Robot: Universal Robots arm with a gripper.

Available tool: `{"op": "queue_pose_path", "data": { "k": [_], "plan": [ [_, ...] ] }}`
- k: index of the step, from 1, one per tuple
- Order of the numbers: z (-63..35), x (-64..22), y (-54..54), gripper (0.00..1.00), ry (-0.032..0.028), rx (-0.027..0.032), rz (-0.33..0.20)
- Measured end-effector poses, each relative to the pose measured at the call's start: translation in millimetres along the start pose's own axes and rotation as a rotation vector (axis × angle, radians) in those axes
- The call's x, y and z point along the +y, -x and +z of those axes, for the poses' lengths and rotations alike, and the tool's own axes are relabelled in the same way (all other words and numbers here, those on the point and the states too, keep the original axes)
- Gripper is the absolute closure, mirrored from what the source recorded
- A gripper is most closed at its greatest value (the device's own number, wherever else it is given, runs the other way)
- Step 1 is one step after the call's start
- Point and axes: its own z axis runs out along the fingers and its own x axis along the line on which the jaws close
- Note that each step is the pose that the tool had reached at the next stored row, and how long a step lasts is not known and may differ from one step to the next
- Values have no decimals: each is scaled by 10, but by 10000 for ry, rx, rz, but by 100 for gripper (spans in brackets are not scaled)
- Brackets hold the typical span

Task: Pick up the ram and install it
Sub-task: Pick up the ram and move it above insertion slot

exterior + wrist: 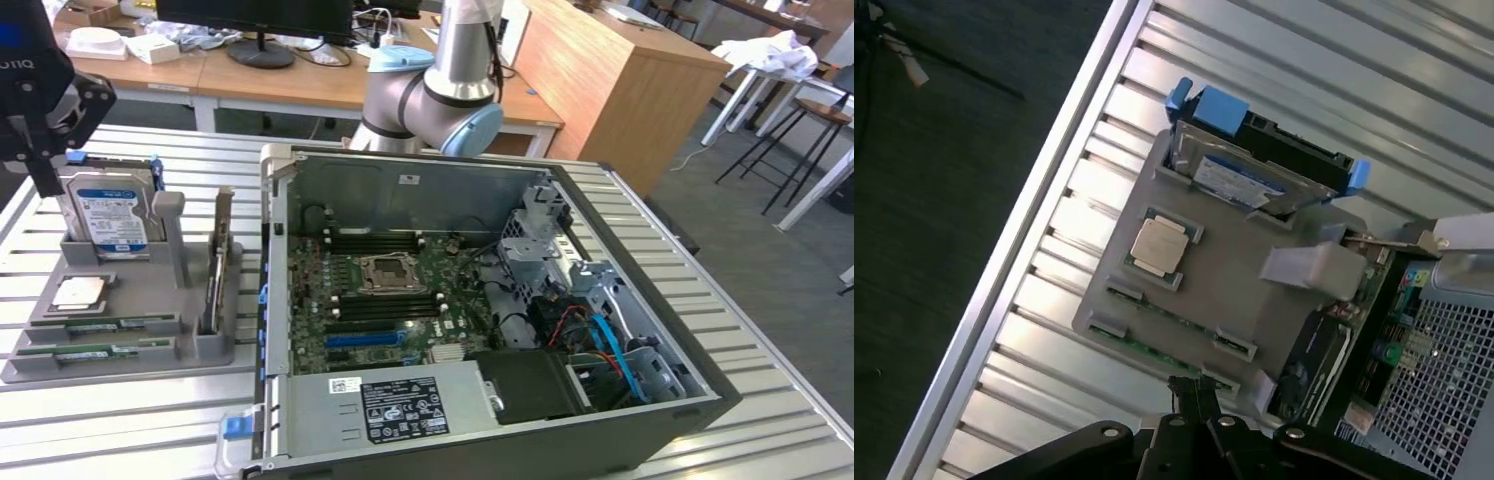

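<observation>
Two green ram sticks lie side by side in the front slots of a grey tray [200, 345]: one [104, 325] further in, the other [96, 351] nearest the tray's front edge. Which of them is the task's ram I cannot tell. In the wrist view the outer stick [1152, 351] is a thin green strip near the tray's [1234, 280] rim. My black gripper [30, 165] hangs high over the tray's front part at the exterior view's left, above the ram sticks and CPU. Its fingers are shut together [1194, 388], with nothing between them.
An open computer case [694, 385] stands beside the tray, showing the motherboard's CPU socket [394, 272], black memory slots [387, 243] and a blue slot [363, 340]. The tray also holds a hard drive [110, 215], a CPU [80, 292] and an upright card [218, 262]. The slatted table's edge [1044, 170] is close by.
</observation>
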Motion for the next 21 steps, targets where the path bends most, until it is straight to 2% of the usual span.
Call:
{"op": "queue_pose_path", "data": {
  "k": [21],
  "plan": [
    [11, -1, 0, 90, 56, 183, -3812]
  ]
}}
